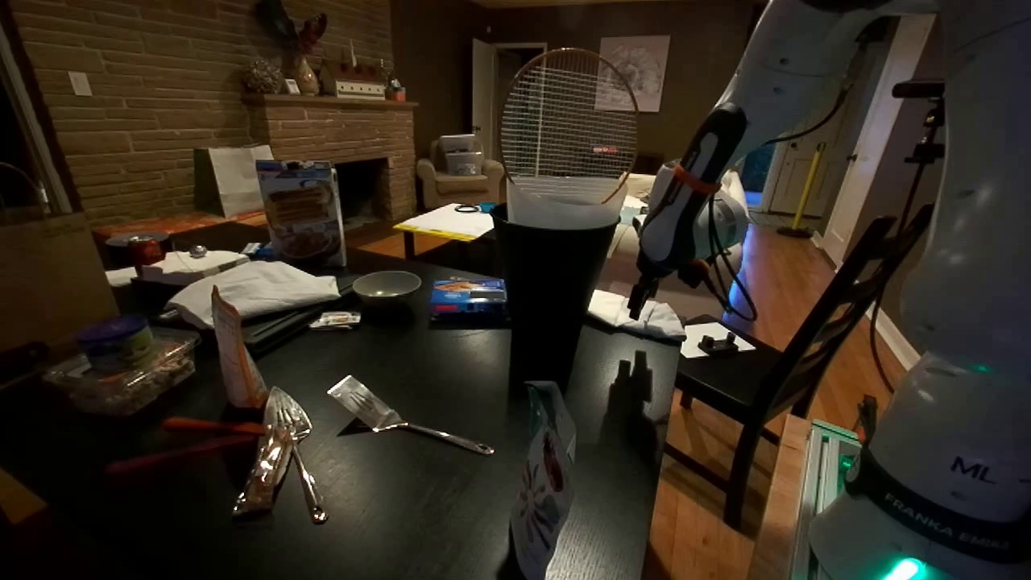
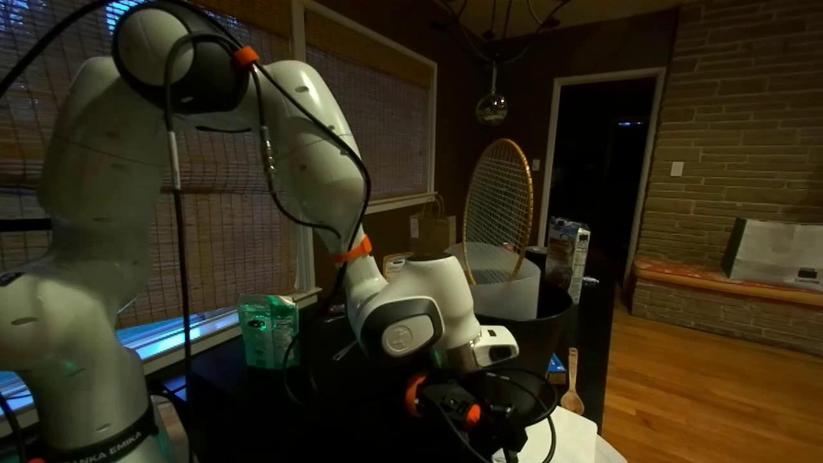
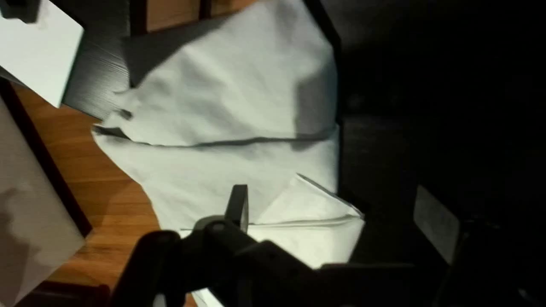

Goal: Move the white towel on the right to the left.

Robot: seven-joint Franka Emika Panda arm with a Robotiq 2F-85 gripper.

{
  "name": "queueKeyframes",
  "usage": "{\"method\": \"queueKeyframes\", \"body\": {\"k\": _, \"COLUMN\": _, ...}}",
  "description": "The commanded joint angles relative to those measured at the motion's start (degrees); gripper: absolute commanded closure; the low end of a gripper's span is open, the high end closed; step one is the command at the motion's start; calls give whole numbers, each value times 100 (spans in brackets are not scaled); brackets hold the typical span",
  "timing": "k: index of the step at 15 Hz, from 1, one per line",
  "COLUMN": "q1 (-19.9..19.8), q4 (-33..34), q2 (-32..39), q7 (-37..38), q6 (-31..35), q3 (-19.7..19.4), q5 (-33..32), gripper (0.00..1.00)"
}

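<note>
In both exterior views, a racket (image 1: 569,113) is held in a bin (image 1: 552,290), which is stood on the table (image 1: 419,515). To the bin's right in an exterior view, the towel (image 1: 660,320) is laid near the table's edge, beneath the gripper (image 1: 639,302), and a chair (image 1: 749,383) is placed beside that edge. Left of the bin, a box (image 1: 469,298), a bowl (image 1: 387,290) and a cloth (image 1: 258,292) are found in turn; a carton (image 1: 300,213) is stood behind the cloth. At the far left, a tub (image 1: 117,342) is stacked on a container (image 1: 129,388). Before the bin is set a pouch (image 1: 541,491); left of it is laid a spatula (image 1: 395,421), and farther left, other utensils (image 1: 292,417).
</note>
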Motion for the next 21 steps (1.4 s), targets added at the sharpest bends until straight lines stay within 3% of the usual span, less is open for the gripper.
{"method": "queueKeyframes", "body": {"k": 1, "q1": -1260, "q4": 178, "q2": 472, "q7": -688, "q6": 363, "q3": 1462, "q5": 872, "gripper": 0}}
{"method": "queueKeyframes", "body": {"k": 2, "q1": -1220, "q4": 255, "q2": 497, "q7": -585, "q6": 389, "q3": 1382, "q5": 846, "gripper": 0}}
{"method": "queueKeyframes", "body": {"k": 3, "q1": -1461, "q4": 312, "q2": 619, "q7": -511, "q6": 436, "q3": 1594, "q5": 812, "gripper": 0}}
{"method": "queueKeyframes", "body": {"k": 7, "q1": -1911, "q4": 663, "q2": 807, "q7": -392, "q6": 502, "q3": 1765, "q5": 693, "gripper": 0}}
{"method": "queueKeyframes", "body": {"k": 14, "q1": -2769, "q4": 1158, "q2": 1522, "q7": -359, "q6": 823, "q3": 2697, "q5": 484, "gripper": 0}}
{"method": "queueKeyframes", "body": {"k": 18, "q1": -2640, "q4": 1386, "q2": 1701, "q7": -287, "q6": 674, "q3": 2608, "q5": 320, "gripper": 0}}
{"method": "queueKeyframes", "body": {"k": 19, "q1": -2597, "q4": 1439, "q2": 1727, "q7": -253, "q6": 564, "q3": 2562, "q5": 315, "gripper": 8}}
{"method": "queueKeyframes", "body": {"k": 20, "q1": -2568, "q4": 1471, "q2": 1775, "q7": -239, "q6": 541, "q3": 2516, "q5": 313, "gripper": 26}}
{"method": "queueKeyframes", "body": {"k": 21, "q1": -2544, "q4": 1518, "q2": 1808, "q7": -203, "q6": 441, "q3": 2485, "q5": 343, "gripper": 32}}
